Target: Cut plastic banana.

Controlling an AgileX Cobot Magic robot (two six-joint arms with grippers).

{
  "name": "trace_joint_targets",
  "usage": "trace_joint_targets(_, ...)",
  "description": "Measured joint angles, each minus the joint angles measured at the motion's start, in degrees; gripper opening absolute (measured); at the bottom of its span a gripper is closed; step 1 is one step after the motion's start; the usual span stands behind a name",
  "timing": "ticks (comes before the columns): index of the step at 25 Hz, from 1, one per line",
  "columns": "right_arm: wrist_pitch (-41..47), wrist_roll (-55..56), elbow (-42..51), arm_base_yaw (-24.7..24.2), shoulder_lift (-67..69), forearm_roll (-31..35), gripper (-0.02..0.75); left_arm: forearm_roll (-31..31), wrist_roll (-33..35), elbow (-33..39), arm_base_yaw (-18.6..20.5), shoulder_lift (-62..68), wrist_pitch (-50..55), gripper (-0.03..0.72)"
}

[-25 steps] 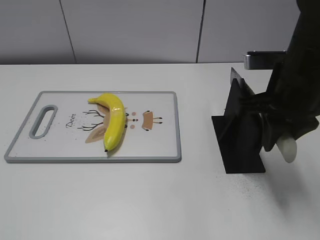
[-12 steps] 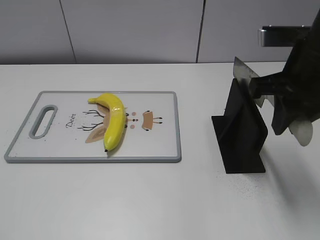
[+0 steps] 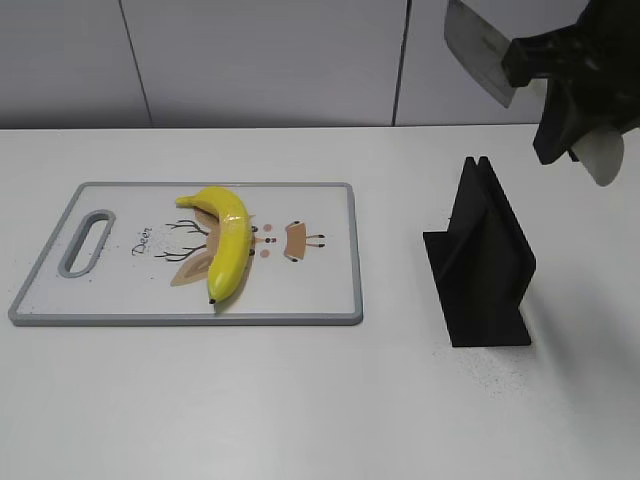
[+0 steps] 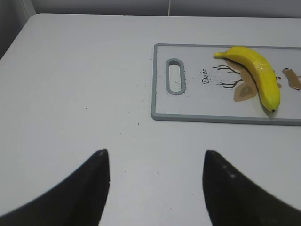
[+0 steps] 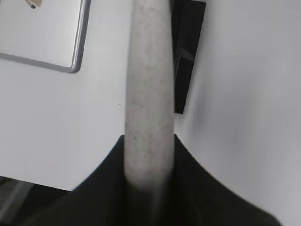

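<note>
The plastic banana lies on a white cutting board with a grey rim and a deer drawing; both also show in the left wrist view, banana and board. My right gripper is shut on the pale handle of a knife and holds it high at the upper right; its blade points left, above the black knife stand. My left gripper is open and empty over the bare table, near the board's handle end.
The black knife stand sits right of the board and shows in the right wrist view. The board's corner is also there. The white table meets a grey wall at the back.
My right gripper has lifted the knife straight up out of the black stand; the blade now stands clear above it. The banana and board have not moved.
</note>
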Motion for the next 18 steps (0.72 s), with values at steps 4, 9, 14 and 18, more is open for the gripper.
trace_joint_targets(4, 0.1, -13.1, -0.5, 0.0, 0.0, 0.0, 0.160, 0.0, 0.0, 0.0, 0.0, 0.0, 0.0, 0.591)
trace_joint_targets(9, 0.1, -29.6, -0.5, 0.0, 0.7, -0.1, 0.160, 0.2, 0.0, 0.0, 0.0, 1.3, 0.0, 0.590)
trace_joint_targets(14, 0.3, -44.3, -1.5, 0.0, 2.6, -0.3, 0.160, -0.2, 2.6, -1.6, 0.0, 10.3, -1.8, 0.590)
trace_joint_targets(18, 0.4, -51.8, -6.0, 0.0, 5.5, 0.8, 0.160, -0.4, 5.6, -5.2, -0.1, 17.9, -7.0, 0.590)
